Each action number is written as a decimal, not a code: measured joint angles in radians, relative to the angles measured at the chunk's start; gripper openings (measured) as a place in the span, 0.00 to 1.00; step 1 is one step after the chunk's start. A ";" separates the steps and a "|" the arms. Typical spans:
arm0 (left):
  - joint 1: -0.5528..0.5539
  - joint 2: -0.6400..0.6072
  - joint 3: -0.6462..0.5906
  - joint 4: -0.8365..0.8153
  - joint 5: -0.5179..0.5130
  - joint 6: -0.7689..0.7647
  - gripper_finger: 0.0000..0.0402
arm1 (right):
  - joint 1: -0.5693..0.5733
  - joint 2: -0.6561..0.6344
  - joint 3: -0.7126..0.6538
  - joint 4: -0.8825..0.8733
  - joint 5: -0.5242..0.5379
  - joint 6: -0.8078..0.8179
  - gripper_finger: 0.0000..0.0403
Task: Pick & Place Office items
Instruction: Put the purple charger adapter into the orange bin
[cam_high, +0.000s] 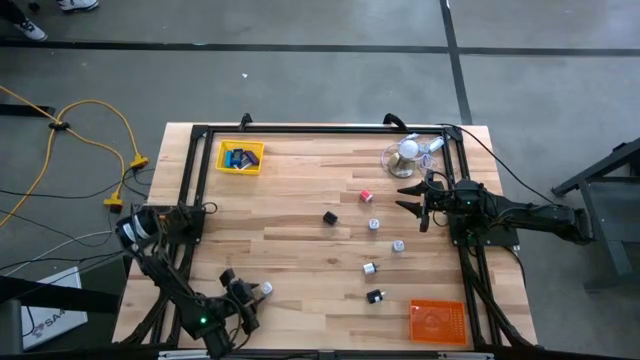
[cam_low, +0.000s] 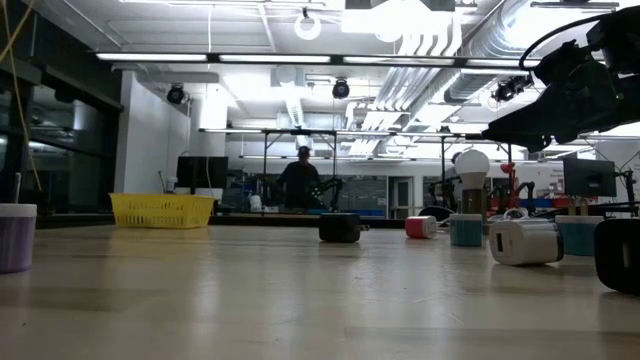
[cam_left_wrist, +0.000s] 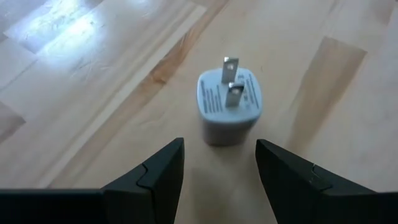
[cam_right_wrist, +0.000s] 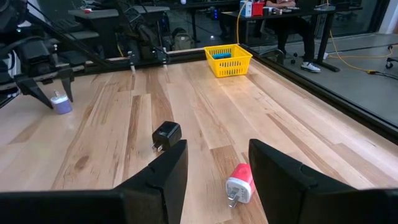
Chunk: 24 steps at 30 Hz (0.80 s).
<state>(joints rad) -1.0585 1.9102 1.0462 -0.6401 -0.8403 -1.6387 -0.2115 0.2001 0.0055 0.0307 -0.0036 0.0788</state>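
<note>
small plug adapters (cam_high: 372, 225) scattered on wood; perhaps seven

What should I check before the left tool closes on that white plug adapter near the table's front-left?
1. Left tool open: ok, fingers stand apart.
2. White plug adapter lined up between the fingers: ok, it sits ahead of the gap, centred.
3. Adapter already inside the gap: not ok, it lies beyond the fingertips.
4. Adapter pose: ok, upright with prongs up.
5. Right tool clear of the left arm: ok, it waits far across the table near the red adapter.
6. Yellow tray has room: cannot tell; blue pieces lie inside.
</note>
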 joint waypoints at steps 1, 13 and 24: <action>-0.006 0.009 0.000 0.003 -0.010 -0.013 0.48 | 0.000 0.000 0.000 0.000 0.000 0.000 0.39; -0.039 0.090 0.000 0.047 -0.126 -0.072 0.48 | 0.000 0.000 0.000 0.000 0.000 0.000 0.39; -0.025 0.098 0.000 0.067 -0.152 -0.067 0.48 | 0.000 0.000 0.000 0.000 0.000 0.000 0.39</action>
<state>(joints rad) -1.0831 2.0079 1.0462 -0.5731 -0.9919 -1.7057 -0.2114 0.2001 0.0052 0.0307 -0.0036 0.0788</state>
